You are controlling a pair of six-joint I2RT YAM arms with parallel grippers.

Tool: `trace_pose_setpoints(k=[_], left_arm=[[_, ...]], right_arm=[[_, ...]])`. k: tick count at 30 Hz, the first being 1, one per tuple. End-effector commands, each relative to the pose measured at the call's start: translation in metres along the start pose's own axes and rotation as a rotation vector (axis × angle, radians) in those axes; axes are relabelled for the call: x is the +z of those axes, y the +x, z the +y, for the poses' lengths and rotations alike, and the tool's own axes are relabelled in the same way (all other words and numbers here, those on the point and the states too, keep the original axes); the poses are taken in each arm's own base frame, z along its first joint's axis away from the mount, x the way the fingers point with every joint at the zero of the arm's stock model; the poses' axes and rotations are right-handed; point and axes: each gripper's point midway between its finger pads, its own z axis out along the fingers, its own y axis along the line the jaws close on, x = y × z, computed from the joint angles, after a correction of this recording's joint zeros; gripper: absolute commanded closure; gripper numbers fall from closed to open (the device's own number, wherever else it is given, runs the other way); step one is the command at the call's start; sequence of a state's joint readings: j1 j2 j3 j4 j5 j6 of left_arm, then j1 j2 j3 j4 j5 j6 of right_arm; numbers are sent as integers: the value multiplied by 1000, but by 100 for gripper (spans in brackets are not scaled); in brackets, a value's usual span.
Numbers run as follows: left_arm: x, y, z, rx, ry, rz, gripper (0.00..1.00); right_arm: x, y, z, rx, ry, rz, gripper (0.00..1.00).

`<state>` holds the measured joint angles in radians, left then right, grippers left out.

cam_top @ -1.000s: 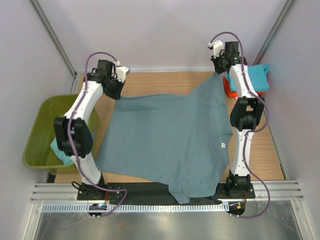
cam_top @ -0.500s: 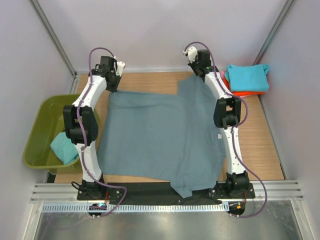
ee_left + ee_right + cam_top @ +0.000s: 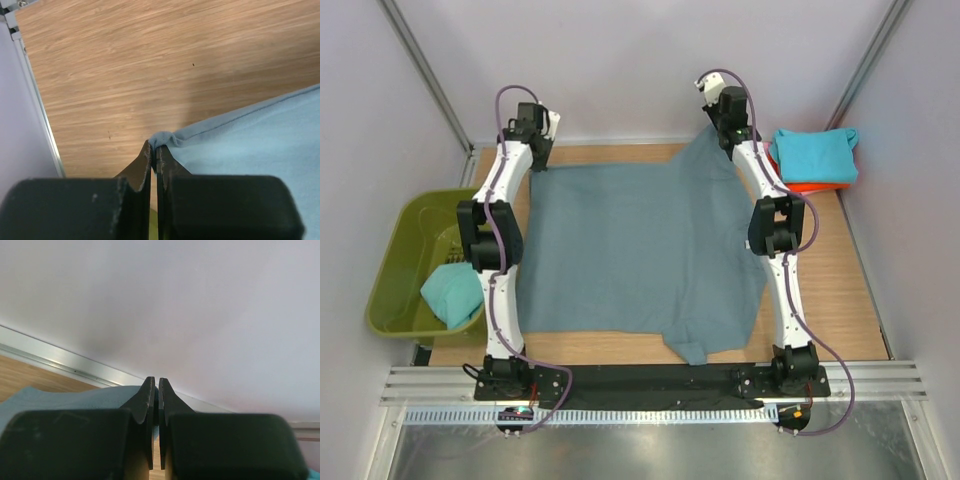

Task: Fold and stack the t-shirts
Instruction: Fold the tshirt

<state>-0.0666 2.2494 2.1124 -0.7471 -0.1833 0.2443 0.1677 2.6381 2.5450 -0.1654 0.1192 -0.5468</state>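
Blue-grey tee (image 3: 640,250): long axis 9–3 o'clock, hem at 9. L gripper (image 3: 154,150), R gripper (image 3: 155,385) clamp its 12 o'clock corners; lies flatter than before.

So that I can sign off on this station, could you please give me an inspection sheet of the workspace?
Surface: wooden table, mostly covered by cloth.
Job's things: blue-grey t-shirt spread out flat; folded turquoise t-shirt lying on an orange t-shirt at the far right.
Clutter: olive-green tub at the left, holding a bundled turquoise t-shirt.
Grippers: left gripper and right gripper both shut, fingers pinching the blue-grey t-shirt's far corners.
Cables: purple cables loop along both arms.
Surroundings: pale walls, metal frame posts.
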Motion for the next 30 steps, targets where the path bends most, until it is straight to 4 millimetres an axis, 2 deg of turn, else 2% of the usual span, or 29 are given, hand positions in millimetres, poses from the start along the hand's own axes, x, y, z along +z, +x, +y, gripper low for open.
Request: trace_pose_setpoints(k=[1,5,8,9,10,13,15,16,18,20,21,22,27,30], left_arm=[[1,-9,17,-17,-23,-8,100],[2,-11,17,-7,-13,-20,100],[-3,-12,20,-26,0,-38,100],[-6,-13,23,-36,6,-49,100],[-16,-19,23,-43,20,-76,100],[-27,-18,21,-48,43,-86,100],[-40,-17,14,-49,90,-93,100],[-44,-16,11,-48,107,-95,100],[-54,-11,7,-51,132,-88,100],[-65,-12,2,-47,167,-104,100],[-66,-7,0,-44,175,-90,100],[-70,-6,1,-42,177,-90,100],[-91,-2,-3,-38,204,-104,100],[-96,6,-6,-37,214,-90,100]], right_arm=[[-6,-36,-37,25,116,-95,99],[-15,-30,-43,15,115,-45,99],[-28,-35,-49,4,99,-22,99],[-36,-43,-52,3,91,-23,99],[-40,-44,-53,-1,80,-14,99],[-64,-52,-57,1,48,15,99],[-74,-42,-52,-4,18,61,99],[-87,-53,-61,-1,23,50,99],[-96,-42,-57,-8,0,96,99],[-111,-47,-61,-5,-5,102,99],[-115,-42,-58,0,-16,118,99],[-124,-48,-63,5,-12,111,99],[-145,-40,-58,8,-47,148,99],[-161,-39,-57,10,-62,161,99]])
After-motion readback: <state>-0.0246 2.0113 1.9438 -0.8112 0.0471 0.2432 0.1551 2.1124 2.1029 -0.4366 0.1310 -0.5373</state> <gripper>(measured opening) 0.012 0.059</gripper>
